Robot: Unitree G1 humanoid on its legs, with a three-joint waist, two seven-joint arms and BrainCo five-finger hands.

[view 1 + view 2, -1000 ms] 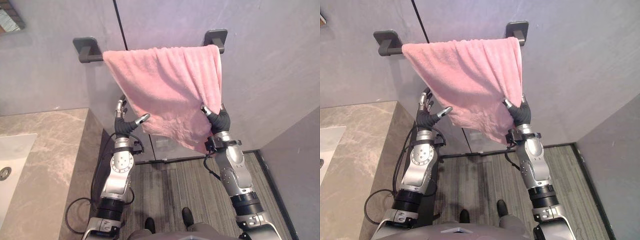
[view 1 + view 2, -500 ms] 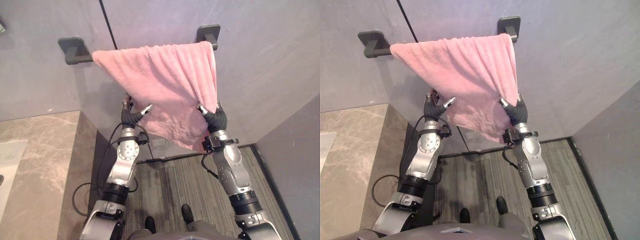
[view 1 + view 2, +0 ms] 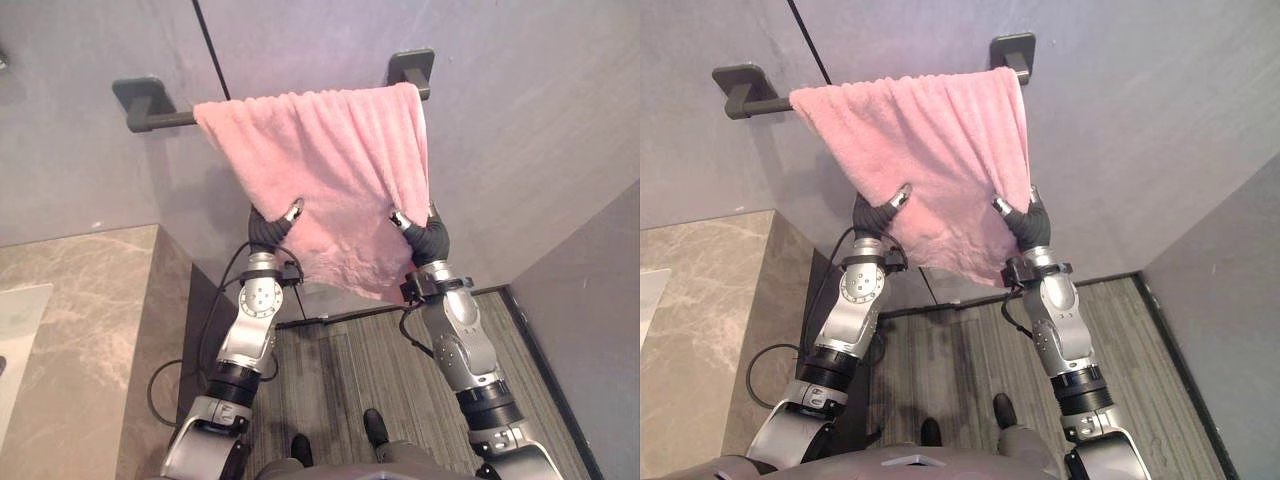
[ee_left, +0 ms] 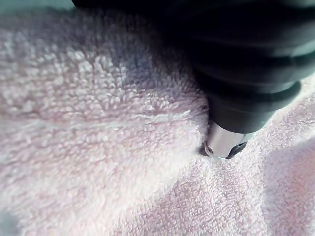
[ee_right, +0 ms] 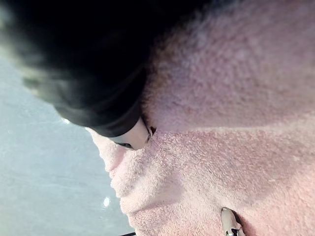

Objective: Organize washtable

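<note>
Hiding some fingers of both hands, the pink towel hangs on a dark rail fixed to the grey wall. The left robot hand sits at the towel's lower left edge. Its thumb is hooked over onto the front face and dents the pile, and the other fingers lie behind the cloth, so the hand nips the edge. The right robot hand is at the lower right edge. Its thumb is pressed into a fold and one fingertip peeks out of the cloth nearby, pinching the towel too; the remaining fingers are covered.

The towel's long top edge runs along the rail from side to side, and the cloth falls from it. Its right edge drops almost straight from the right bracket. Its left edge slants inward down to the left hand. The bottom hem is uneven and dips lowest just left of the right hand.

A stretch of bare rail shows between the towel and the left bracket, while the towel's right top corner touches the right bracket. The marble counter lies off to the left, well apart from the towel, and its near part is cut off by the frame. Striped floor is open beneath the hem.
</note>
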